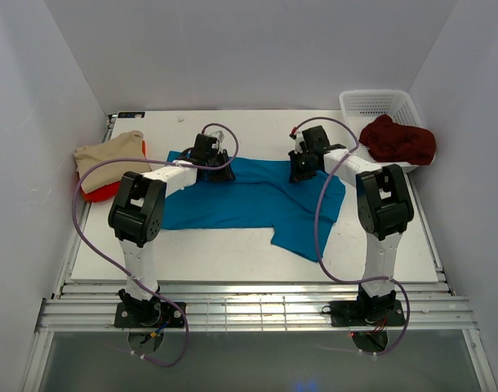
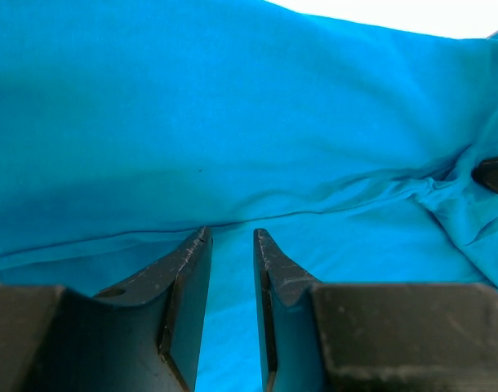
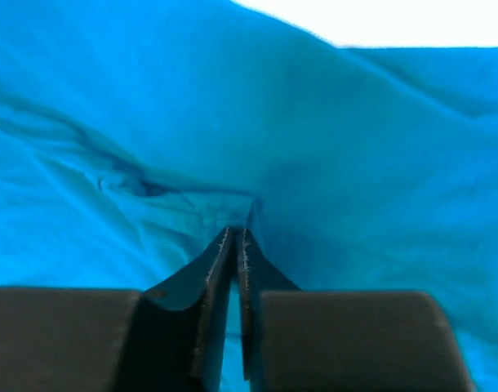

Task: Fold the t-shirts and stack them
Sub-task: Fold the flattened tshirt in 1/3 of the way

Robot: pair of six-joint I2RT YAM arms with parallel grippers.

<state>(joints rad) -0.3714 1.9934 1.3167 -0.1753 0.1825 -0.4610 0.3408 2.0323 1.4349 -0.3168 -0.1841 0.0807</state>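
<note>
At the left edge of the table (image 1: pixel 233 255) a beige shirt (image 1: pixel 110 153) lies bundled on top of a red shirt (image 1: pixel 102 193), which shows only as a strip beneath it.

The left gripper (image 2: pixel 230 235) rests on the far edge of the teal shirt (image 1: pixel 249 200). Its jaws stand apart, with a hem line running just past the tips. No cloth is caught between them.

The teal shirt is spread across the middle of the table, mostly flat, with one corner trailing toward the near right. It looks light, limp and easily creased. It will likely sag and drag if lifted by one point, so taking it at two spread points along the far hem seems best.

The right gripper (image 3: pixel 239 231) is clenched on a small pucker of the teal cloth at that same far edge.

At the far right corner stands a white basket (image 1: pixel 371 102). A maroon shirt (image 1: pixel 398 140) is heaped in its near end and spills over the rim. The rest of the basket looks bare.
</note>
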